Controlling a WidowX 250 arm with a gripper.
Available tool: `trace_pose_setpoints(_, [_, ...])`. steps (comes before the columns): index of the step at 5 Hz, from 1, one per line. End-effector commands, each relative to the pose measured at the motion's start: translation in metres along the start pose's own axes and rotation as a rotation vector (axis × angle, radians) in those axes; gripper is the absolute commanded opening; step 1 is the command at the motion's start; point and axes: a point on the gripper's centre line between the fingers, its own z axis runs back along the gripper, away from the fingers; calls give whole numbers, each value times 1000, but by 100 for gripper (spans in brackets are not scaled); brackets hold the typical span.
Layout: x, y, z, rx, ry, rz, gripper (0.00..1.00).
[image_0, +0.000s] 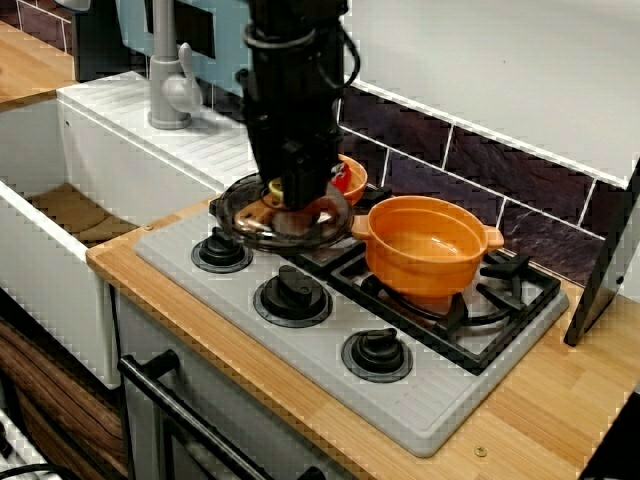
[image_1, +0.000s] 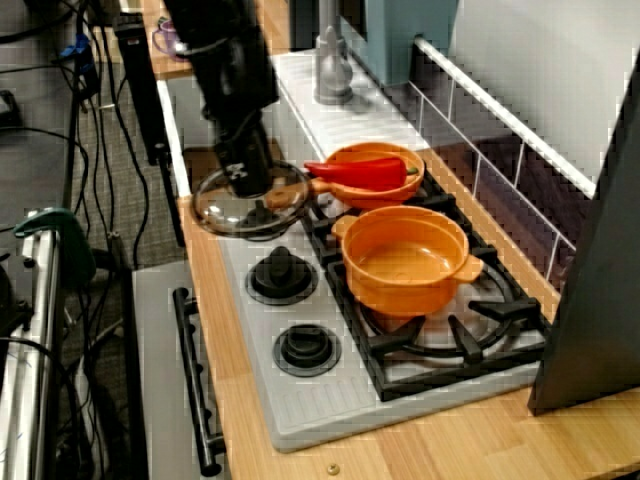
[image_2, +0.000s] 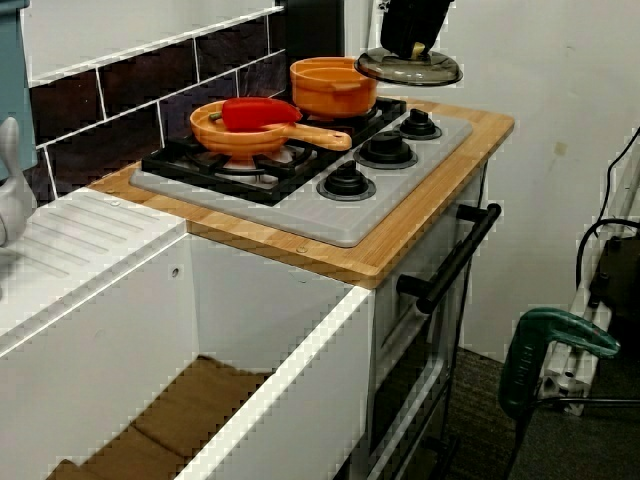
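My black gripper is shut on the knob of a round glass lid and holds it level in the air. In the view from the sink side, the lid hangs a little above the far knob end of the grey stove, under the gripper. In the view from the stove's end, the lid is out over the stove's front left corner. Beside it stands an empty orange pot on the right burner. Behind the lid, an orange pan holds a red pepper.
Three black knobs line the stove's front. A white sink basin and a grey faucet lie to the left. A black oven handle runs below the wooden counter edge. A dark panel leans at the right.
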Motion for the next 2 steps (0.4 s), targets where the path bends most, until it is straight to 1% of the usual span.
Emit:
trace_pose_setpoints(1, [3,3,-17,34,-20,15,0])
trace_pose_setpoints(2, [12,6,-33,48,-7,28,0])
